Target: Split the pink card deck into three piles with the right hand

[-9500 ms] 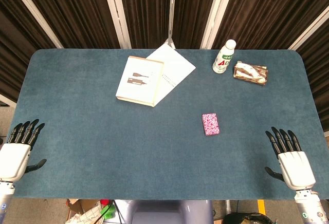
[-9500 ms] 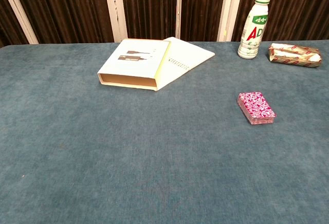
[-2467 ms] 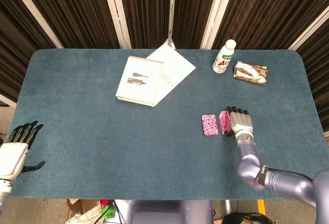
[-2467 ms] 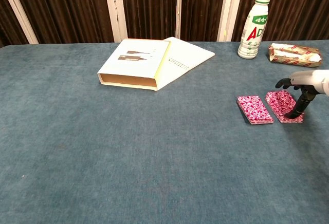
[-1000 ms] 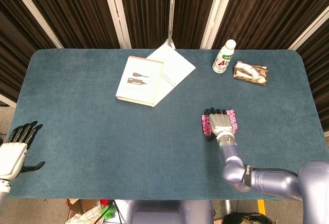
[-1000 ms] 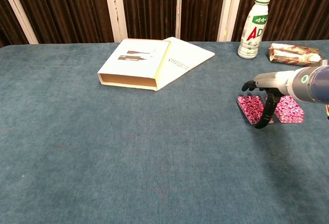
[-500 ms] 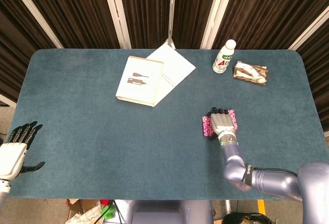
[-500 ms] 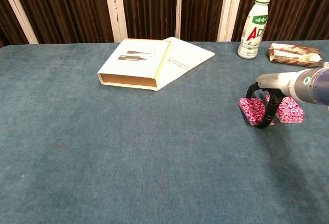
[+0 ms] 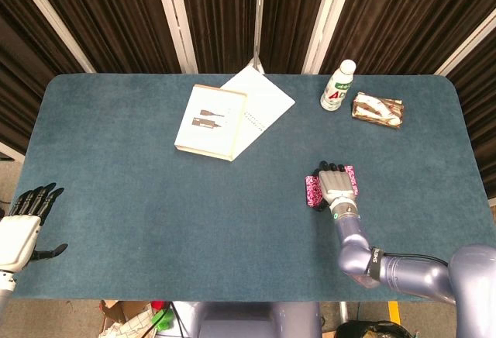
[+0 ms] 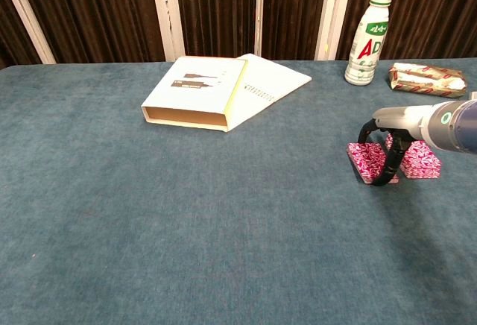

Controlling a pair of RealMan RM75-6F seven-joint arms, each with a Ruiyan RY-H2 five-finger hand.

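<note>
The right hand [image 10: 389,148] covers part of the left pink pile [image 10: 366,161], fingers curled around its edges; a lifted grip is unclear. Against half a second ago, almost nothing differs. The second pile [image 10: 421,159] lies just right; the left hand [image 9: 21,229] rests open.

Our right hand [image 9: 335,185] covers part of the pink deck [image 10: 367,160] & 2nd pile [image 10: 419,161]; can't tell if cards are pinched. Left hand [image 9: 20,227] cut by frame edge.

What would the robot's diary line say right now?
step: second split | right robot hand: gripping left pink pile | right pink pile: on table | left robot hand: idle, open
</note>
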